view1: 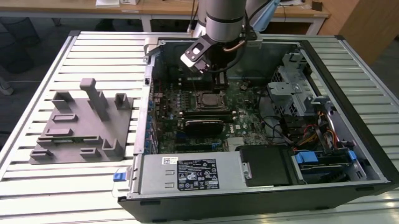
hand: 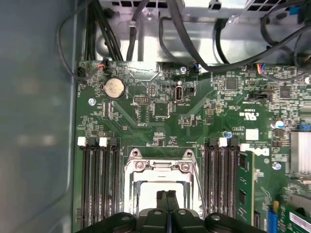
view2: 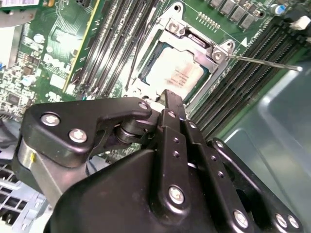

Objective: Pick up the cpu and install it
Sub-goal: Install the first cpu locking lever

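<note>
Gripper (view2: 167, 99) fingers pressed together, empty, just above cpu (view2: 174, 74) lying in socket (view2: 214, 52). Risk, imo: pushing down crooked could bend socket pins.

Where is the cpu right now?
The cpu sits in the motherboard's metal socket frame between the memory slots, in the second wrist view, just beyond the gripper.

A robotics lab set up for PC assembly.

An open computer case (view1: 349, 154) lies on a slatted metal bench (view1: 37, 186), with a grey plastic fixture (view1: 81, 126) beside it at the exterior view's left, and behind them stand wooden desks (view1: 162, 8) with cables hanging from the edge, and the robot arm (view1: 223, 18) reaches down into the case.
</note>
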